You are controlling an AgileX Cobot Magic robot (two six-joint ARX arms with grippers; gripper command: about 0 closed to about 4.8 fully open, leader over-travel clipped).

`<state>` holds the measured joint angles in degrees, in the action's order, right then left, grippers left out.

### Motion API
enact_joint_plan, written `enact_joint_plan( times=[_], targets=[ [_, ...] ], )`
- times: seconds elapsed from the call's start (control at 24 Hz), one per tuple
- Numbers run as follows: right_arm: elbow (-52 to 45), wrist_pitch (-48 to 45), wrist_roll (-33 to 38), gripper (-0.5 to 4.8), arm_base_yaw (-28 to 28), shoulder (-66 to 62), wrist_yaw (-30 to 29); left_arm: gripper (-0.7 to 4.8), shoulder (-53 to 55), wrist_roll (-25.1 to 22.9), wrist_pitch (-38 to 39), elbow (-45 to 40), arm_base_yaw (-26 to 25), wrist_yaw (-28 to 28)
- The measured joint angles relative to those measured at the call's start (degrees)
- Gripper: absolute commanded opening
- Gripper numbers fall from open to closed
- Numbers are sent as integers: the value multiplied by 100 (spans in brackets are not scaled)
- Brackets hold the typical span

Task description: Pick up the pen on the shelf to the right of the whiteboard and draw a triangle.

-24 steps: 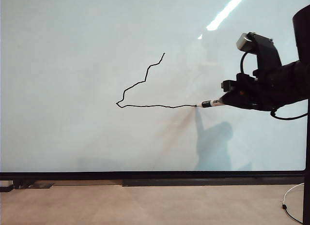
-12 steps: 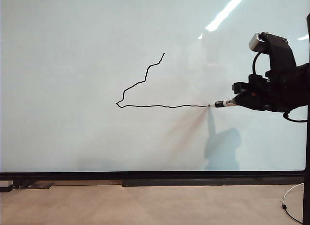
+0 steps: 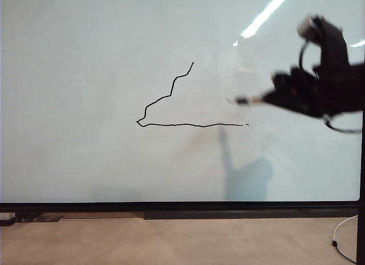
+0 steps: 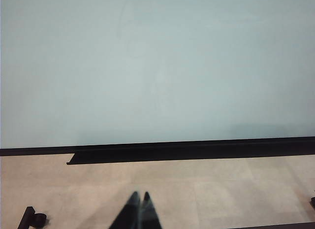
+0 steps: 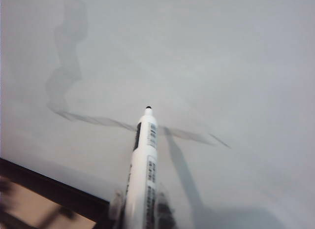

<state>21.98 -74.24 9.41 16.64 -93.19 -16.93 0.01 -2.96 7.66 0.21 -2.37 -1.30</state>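
Exterior view shows the right gripper (image 3: 263,97) clamped on the pen (image 3: 242,100), tip above the base line's end of the unfinished triangle (image 3: 171,97) on the whiteboard (image 3: 85,162), while the left wrist view shows the left gripper (image 4: 139,207) pinched closed, facing the board's bottom frame.

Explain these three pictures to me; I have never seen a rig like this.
This is a two-armed robot drawing on a large whiteboard. The wide picture comes from a camera off the arms: the right gripper, blurred on the right side, holds a white pen with its tip above the end of the drawn base line. Two sides of a triangle are drawn. The right wrist's camera looks along the pen gripped in the jaws. The left wrist's camera shows the left gripper, jaws shut and empty, facing the board's bottom frame.
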Motion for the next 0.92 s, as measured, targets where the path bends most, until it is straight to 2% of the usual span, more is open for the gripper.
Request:
enact_joint_plan(
  times=[0.04, 0.12, 0.42, 0.92],
  targets=[
    [94, -238, 264, -3, 87, 20, -289, -5, 0, 0, 4, 0, 0, 2],
    [254, -352, 597, -3, 160, 17, -472, -5, 0, 0, 4, 0, 0, 0],
    [702, -573, 1082, -3, 455, 15, -608, -5, 0, 0, 4, 2, 0, 2],
    [1099, -131, 1349, -3, 553, -94, -116, -5, 0, 0, 4, 2, 0, 2]
  ],
)
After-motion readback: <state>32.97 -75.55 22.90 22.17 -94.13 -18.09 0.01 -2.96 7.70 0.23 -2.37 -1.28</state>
